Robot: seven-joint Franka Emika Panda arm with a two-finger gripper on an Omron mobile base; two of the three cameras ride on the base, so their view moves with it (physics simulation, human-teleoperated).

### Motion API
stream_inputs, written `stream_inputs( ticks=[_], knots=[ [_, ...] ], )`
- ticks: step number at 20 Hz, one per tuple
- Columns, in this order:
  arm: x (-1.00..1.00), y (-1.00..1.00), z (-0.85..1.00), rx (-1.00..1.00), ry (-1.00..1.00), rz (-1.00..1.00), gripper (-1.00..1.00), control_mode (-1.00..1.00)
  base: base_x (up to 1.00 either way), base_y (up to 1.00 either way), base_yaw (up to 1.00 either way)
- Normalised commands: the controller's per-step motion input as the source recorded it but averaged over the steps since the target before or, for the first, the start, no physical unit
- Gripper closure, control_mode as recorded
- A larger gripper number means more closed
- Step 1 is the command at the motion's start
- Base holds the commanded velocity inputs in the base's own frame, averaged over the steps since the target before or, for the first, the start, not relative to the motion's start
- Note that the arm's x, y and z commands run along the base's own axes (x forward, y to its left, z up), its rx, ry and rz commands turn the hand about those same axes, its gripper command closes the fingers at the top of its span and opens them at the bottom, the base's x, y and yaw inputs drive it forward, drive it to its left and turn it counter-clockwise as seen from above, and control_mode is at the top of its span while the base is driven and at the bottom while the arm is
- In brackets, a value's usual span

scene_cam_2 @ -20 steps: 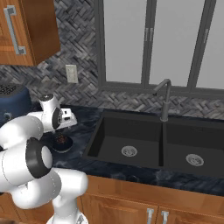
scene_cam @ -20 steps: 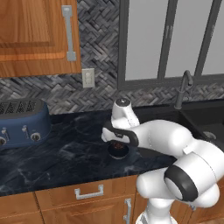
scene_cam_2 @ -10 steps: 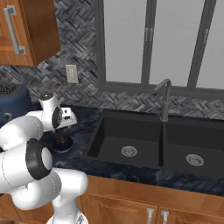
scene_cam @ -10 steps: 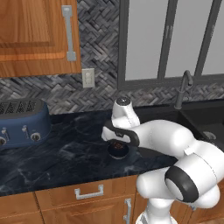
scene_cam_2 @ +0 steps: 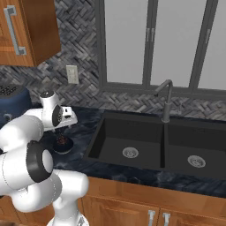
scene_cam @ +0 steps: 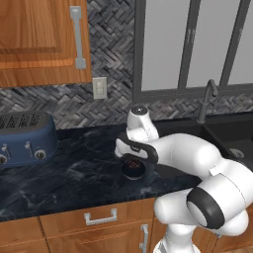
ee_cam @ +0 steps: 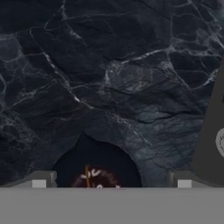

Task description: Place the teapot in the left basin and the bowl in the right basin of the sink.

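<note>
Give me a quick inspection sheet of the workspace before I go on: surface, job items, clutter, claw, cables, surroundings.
Surface: dark marbled counter, left of the sink.
Job's things: teapot sits on the counter, under the hand; left basin and right basin each show a silver drain and hold nothing. Bowl: nothing seen.
Clutter: blue toaster at the far left of the counter.
Claw: claw is open, fingers either side above the teapot, not gripping it.
Cables: nothing seen.
Surroundings: grey faucet, wall outlet, wooden cabinet, herringbone backsplash, window panes.
</note>
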Motion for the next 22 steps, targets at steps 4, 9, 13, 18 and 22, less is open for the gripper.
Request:
stream_inputs(
  ticks=[4,9,13,18,22],
  knots=[
    [-0.09,-0.05,0.03,0.00,0.06,0.00,-1.00,-1.00,0.00,0.00,0.00],
    [-0.11,-0.02,-0.01,0.00,0.05,0.00,-1.00,-1.00,0.00,0.00,0.00],
    [-0.09,0.00,-0.08,0.00,0.01,0.00,-1.00,-1.00,0.00,0.00,0.00],
    [-0.02,0.00,-0.08,0.00,0.00,0.00,-1.00,-1.00,0.00,0.00,0.00],
    [-0.10,-0.02,-0.08,-0.01,0.00,0.00,-1.00,-1.00,0.00,0.00,0.00]
  ],
)
